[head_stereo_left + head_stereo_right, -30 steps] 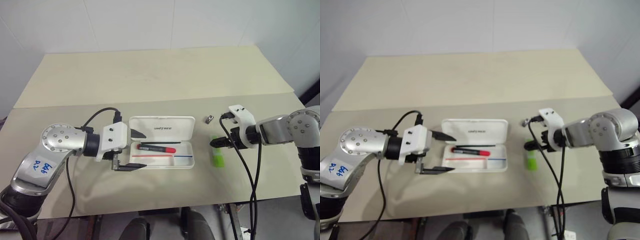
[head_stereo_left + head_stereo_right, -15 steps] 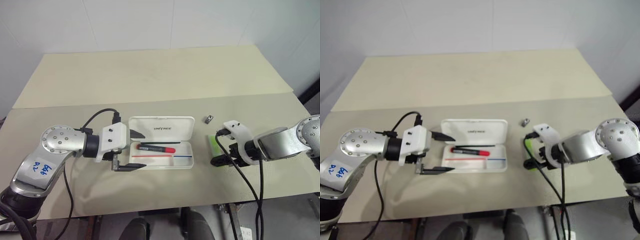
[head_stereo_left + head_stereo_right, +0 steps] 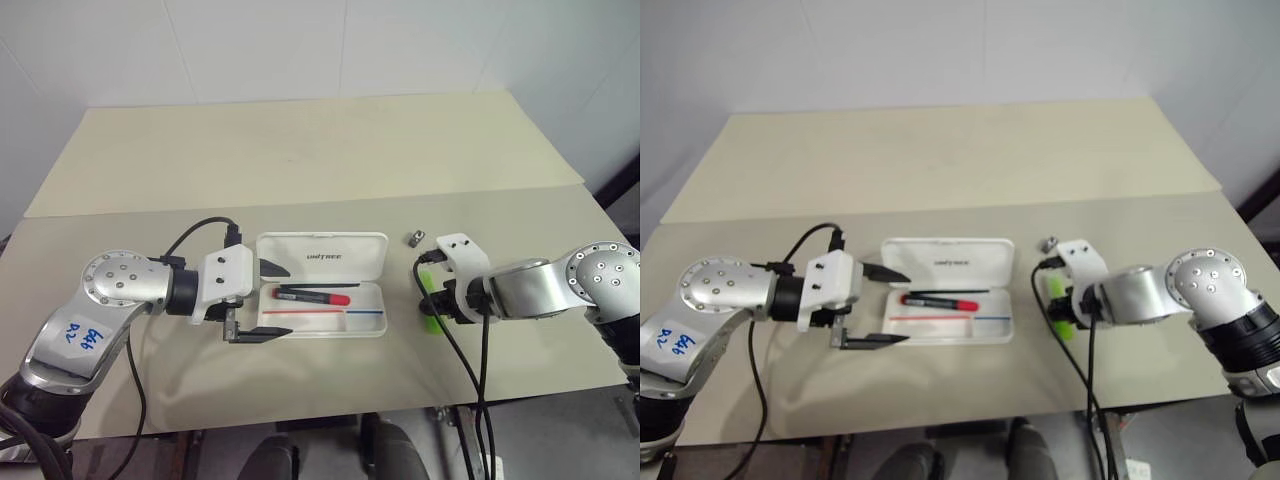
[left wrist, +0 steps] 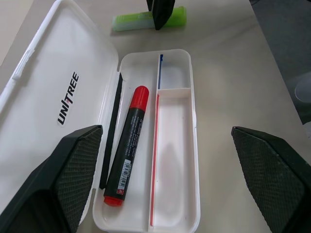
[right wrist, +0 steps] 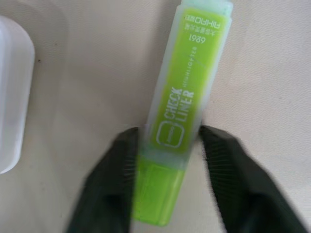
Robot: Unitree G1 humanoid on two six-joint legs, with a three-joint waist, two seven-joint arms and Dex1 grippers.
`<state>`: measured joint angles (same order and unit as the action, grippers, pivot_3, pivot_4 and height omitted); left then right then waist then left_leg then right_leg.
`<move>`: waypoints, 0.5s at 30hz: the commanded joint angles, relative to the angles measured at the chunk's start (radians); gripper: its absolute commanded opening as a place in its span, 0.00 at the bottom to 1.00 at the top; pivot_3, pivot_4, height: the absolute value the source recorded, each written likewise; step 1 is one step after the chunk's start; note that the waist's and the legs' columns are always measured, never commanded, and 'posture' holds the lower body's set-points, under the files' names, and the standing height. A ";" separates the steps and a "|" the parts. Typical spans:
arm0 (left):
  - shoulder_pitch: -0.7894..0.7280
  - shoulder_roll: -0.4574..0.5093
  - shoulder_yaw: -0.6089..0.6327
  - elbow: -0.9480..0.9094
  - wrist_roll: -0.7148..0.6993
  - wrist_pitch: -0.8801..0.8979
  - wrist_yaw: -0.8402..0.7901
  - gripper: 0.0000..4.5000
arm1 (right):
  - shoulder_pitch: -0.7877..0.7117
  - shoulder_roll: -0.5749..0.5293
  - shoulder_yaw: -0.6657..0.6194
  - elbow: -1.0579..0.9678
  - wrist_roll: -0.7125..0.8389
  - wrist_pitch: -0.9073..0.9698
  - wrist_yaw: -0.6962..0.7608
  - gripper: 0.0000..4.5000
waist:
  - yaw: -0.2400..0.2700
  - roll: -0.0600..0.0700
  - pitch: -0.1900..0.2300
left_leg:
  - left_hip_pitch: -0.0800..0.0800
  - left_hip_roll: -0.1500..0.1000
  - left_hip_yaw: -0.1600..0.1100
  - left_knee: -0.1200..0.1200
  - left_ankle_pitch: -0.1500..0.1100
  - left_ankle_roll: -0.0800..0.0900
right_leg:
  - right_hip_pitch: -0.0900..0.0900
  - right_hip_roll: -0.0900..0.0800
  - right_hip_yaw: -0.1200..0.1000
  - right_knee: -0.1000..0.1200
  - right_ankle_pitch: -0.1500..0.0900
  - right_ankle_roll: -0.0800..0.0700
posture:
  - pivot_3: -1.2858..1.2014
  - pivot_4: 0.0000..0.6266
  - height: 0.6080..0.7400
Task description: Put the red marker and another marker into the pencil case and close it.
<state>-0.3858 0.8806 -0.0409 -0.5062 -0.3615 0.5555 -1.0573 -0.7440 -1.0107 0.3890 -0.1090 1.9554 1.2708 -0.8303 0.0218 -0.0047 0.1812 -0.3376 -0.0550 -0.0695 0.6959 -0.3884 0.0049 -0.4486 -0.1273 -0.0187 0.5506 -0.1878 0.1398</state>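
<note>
On the bench's left, the left tool [image 3: 268,299] had not moved, its fingers spread wide at the near-left end of the open pencil case [image 3: 372,322]. Inside its tray lay the red marker [image 3: 314,297], beside the hinged lid. Right of the case, the right tool [image 5: 167,145] had shifted closer and narrowed, fingers now pressed against both sides of the lime-green highlighter [image 5: 187,102] lying on the bench [image 3: 300,160].
</note>
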 commanded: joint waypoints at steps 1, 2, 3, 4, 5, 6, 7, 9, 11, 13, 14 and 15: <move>-0.006 0.019 0.029 -0.041 -0.016 -0.001 0.007 1.00 | 0.007 0.008 0.010 -0.032 0.017 -0.004 -0.002 0.24 | 0.000 0.000 0.000 | 0.000 0.000 0.000 0.000 0.000 0.000 | 0.000 0.000 0.000 0.000 0.000 0.000 | 0.52 0.24 1.00; -0.006 0.020 0.031 -0.040 -0.017 -0.001 0.008 1.00 | 0.008 0.012 0.010 -0.031 0.017 -0.004 0.003 0.24 | 0.000 0.000 0.000 | 0.000 0.000 0.000 0.000 0.000 0.000 | 0.000 0.000 0.000 0.000 0.000 0.000 | 0.52 0.24 1.00; -0.005 0.022 0.032 -0.039 -0.017 -0.003 0.007 1.00 | 0.006 0.014 0.011 -0.029 0.017 -0.004 0.003 0.24 | 0.000 0.000 0.000 | 0.000 0.000 0.000 0.000 0.000 0.000 | 0.000 0.000 0.000 0.000 0.000 0.000 | 0.52 0.24 1.00; -0.005 0.023 0.033 -0.039 -0.016 -0.003 0.008 1.00 | 0.004 0.016 0.011 -0.027 0.017 -0.003 0.006 0.24 | -0.001 0.000 0.000 | 0.000 0.000 0.000 0.000 0.000 0.000 | 0.000 0.000 0.000 0.000 0.000 0.000 | 0.52 0.24 1.00; -0.005 0.024 0.034 -0.038 -0.016 -0.005 0.008 1.00 | 0.002 0.019 0.012 -0.026 0.017 -0.003 0.006 0.24 | -0.001 0.000 0.000 | 0.000 0.000 0.000 0.000 0.000 0.000 | 0.000 0.000 0.000 0.000 0.000 0.000 | 0.52 0.24 1.00; -0.004 0.025 0.035 -0.037 -0.016 -0.005 0.008 1.00 | -0.002 0.020 0.012 -0.026 0.017 -0.005 0.002 0.24 | -0.001 0.000 0.000 | 0.000 0.001 0.000 0.000 0.000 0.000 | 0.000 0.000 0.000 0.000 0.000 0.000 | 0.52 0.24 1.00; -0.004 0.025 0.035 -0.039 -0.016 -0.005 0.009 1.00 | -0.006 0.023 0.006 -0.024 0.017 -0.014 0.000 0.24 | -0.001 0.000 0.000 | 0.000 0.001 0.000 0.000 0.000 0.000 | 0.000 0.001 0.000 0.000 0.000 0.000 | 0.52 0.24 1.00; 0.001 0.025 0.036 -0.042 -0.016 -0.007 0.012 1.00 | -0.013 0.037 -0.016 -0.028 -0.030 -0.021 0.025 0.24 | -0.003 0.000 0.000 | 0.000 0.001 0.000 0.000 0.000 0.000 | 0.000 0.001 0.000 0.000 0.000 0.000 | 0.52 0.24 1.00; 0.005 0.026 0.037 -0.043 -0.015 -0.012 0.013 1.00 | -0.019 0.037 -0.041 -0.066 -0.200 -0.012 0.148 0.24 | -0.009 -0.001 0.000 | 0.001 0.002 0.000 0.000 0.000 0.000 | 0.000 0.002 0.001 0.000 0.000 -0.001 | 0.52 0.24 1.00; 0.010 0.027 0.039 -0.042 -0.014 -0.017 0.015 1.00 | -0.008 0.023 -0.063 -0.105 -0.373 -0.026 0.280 0.24 | -0.015 -0.001 -0.001 | 0.001 0.003 0.000 0.000 0.000 0.000 | 0.000 0.002 0.002 0.000 0.001 -0.001 | 0.52 0.24 1.00; 0.014 0.028 0.041 -0.040 -0.013 -0.021 0.015 1.00 | 0.007 0.009 -0.075 -0.115 -0.451 -0.047 0.336 0.24 | -0.016 -0.001 0.000 | 0.001 0.002 0.000 0.000 0.000 0.000 | 0.000 0.002 0.002 0.000 0.002 -0.001 | 0.52 0.24 1.00; 0.018 0.029 0.042 -0.039 -0.012 -0.025 0.014 1.00 | 0.019 0.003 -0.086 -0.119 -0.503 -0.059 0.375 0.24 | -0.016 -0.001 0.000 | 0.001 0.002 0.000 0.000 0.000 0.000 | 0.000 0.003 0.002 0.000 0.002 -0.001 | 0.52 0.24 1.00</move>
<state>-0.3775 0.8920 -0.0359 -0.5126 -0.3660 0.5504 -1.0472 -0.7283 -0.9808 0.3662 -0.2060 1.5673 1.2479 -0.5312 0.0059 -0.0056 0.1808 -0.3363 -0.0527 -0.0691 0.6964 -0.3884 0.0049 -0.4484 -0.1247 -0.0165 0.5507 -0.1857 0.1391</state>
